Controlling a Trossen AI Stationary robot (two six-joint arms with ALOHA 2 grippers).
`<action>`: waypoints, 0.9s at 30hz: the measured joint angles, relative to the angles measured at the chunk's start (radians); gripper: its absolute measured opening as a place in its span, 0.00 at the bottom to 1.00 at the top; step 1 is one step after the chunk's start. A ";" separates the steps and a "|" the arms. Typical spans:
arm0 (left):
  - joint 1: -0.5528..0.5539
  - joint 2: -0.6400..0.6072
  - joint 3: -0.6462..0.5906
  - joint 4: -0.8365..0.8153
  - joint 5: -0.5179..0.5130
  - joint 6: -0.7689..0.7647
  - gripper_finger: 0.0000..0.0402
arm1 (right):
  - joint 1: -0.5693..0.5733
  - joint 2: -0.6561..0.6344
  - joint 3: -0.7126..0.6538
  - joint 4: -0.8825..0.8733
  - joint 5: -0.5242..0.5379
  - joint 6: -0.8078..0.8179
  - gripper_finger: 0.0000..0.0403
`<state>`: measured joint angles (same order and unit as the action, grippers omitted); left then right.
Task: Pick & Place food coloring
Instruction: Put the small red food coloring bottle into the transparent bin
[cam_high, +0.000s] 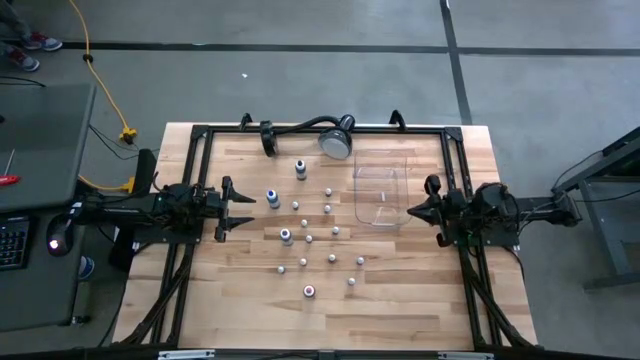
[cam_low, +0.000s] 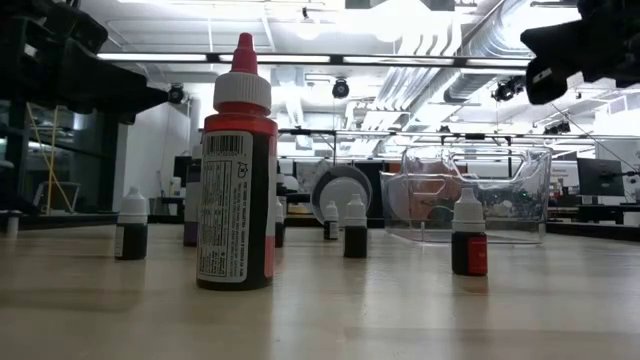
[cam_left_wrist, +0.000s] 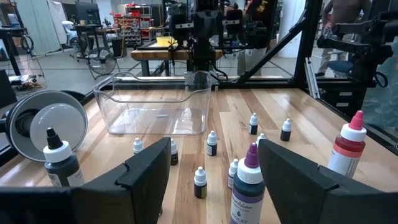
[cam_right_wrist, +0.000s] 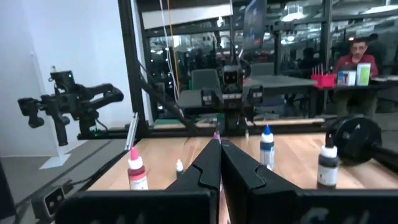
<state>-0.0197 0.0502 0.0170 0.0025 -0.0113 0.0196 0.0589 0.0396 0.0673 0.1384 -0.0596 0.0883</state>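
Several small food coloring bottles (cam_high: 300, 236) with white caps stand upright on their bases, scattered over the middle of the wooden table. A bigger red one (cam_low: 236, 190) stands nearest the table's near edge. My left gripper (cam_high: 245, 209) hovers level at the table's left side, open, fingers pointing at the bottles; a purple-capped bottle (cam_left_wrist: 247, 186) stands just ahead of its fingertips (cam_left_wrist: 214, 155). My right gripper (cam_high: 411, 211) hovers at the right side, shut and holding nothing, its tips (cam_right_wrist: 219, 146) pointing toward the bottles.
A clear rectangular plastic tray (cam_high: 380, 190) stands on the table at the far right, just in front of my right gripper. A round silver lamp head (cam_high: 336, 140) on a black gooseneck sits at the far edge. Black frame rails (cam_high: 195, 170) run along the table's sides.
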 joint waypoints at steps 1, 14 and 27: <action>0.000 0.000 0.000 0.000 0.000 0.000 0.59 | 0.000 0.000 0.007 0.002 0.001 0.000 0.01; 0.000 0.000 0.000 0.000 0.000 0.000 0.59 | 0.001 0.096 0.102 0.009 0.094 -0.020 0.02; 0.000 0.000 0.000 0.000 0.000 0.000 0.59 | 0.001 0.441 0.293 0.133 0.096 -0.199 0.01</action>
<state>-0.0199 0.0499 0.0170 0.0023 -0.0113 0.0196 0.0597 0.4803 0.3601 0.2713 0.0368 -0.1104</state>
